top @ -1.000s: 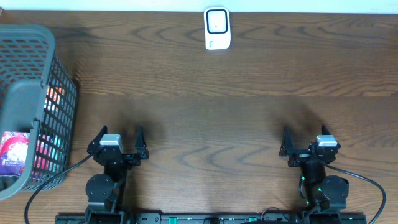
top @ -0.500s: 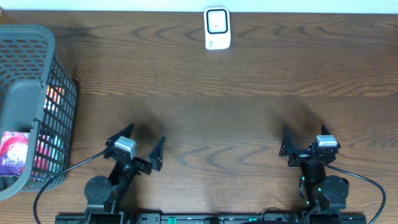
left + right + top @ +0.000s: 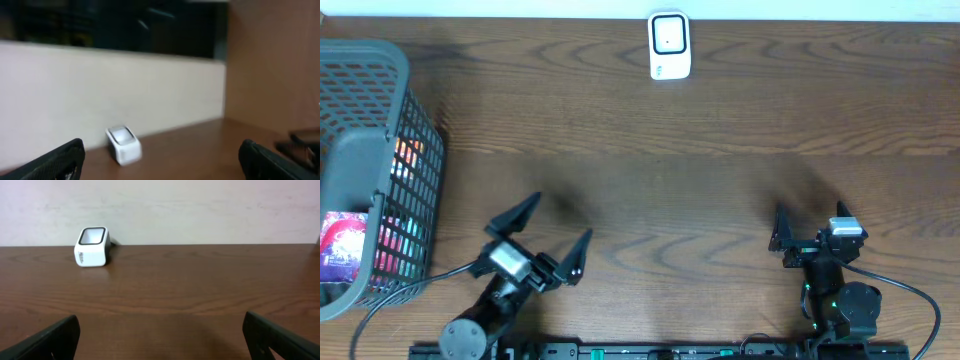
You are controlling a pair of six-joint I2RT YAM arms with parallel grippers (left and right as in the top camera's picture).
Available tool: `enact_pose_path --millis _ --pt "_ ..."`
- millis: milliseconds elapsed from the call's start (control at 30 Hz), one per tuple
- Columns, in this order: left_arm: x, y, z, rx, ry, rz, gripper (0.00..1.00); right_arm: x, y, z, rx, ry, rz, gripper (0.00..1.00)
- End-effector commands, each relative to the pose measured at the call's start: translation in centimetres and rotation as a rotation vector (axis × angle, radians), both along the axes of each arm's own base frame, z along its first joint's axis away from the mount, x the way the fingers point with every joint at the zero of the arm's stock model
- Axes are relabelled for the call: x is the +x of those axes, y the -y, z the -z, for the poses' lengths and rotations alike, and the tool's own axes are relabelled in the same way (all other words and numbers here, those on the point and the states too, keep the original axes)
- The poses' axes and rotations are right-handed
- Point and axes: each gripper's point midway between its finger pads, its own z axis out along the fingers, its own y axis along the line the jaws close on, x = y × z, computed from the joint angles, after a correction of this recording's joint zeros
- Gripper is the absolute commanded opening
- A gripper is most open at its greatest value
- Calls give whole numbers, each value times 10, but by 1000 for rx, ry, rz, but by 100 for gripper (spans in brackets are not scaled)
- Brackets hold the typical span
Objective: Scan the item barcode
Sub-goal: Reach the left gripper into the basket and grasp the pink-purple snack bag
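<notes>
- We see our left gripper (image 3: 562, 216) now swung rightward, while the right gripper (image 3: 810, 210) sits unmoved.
- Both claws gape, empty.
- Items (image 3: 342, 245) sit in the basket (image 3: 420, 150); the scanner (image 3: 669, 45) is untouched; nothing is scanned yet.

Overhead looks straight down; both low wrist views face the far scanner (image 3: 669, 45).
</notes>
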Motion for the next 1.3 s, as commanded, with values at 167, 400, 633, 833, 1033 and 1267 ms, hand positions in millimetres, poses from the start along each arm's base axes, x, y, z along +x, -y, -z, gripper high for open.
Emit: enact_pose_path --millis 167,400,633,833,1033,1267 --pt "-2 -68 -127 -170 171 -389 98 0 -4 1 13 -2 -18 99" --pt "27 -114 -221 -270 146 -651 98 0 -4 1 13 -2 -18 99" --pt "99 -115 -235 -61 -264 -734 97 0 -4 1 13 -2 -18 99" --pt "120 -115 -185 166 -507 -760 98 0 -4 1 13 -2 -18 99" --pt "102 -198 -192 12 -540 -1208 98 0 -4 1 13 -2 -18 99" --pt "72 -297 -141 -379 -792 -1441 98 0 -4 1 13 -2 -18 99"
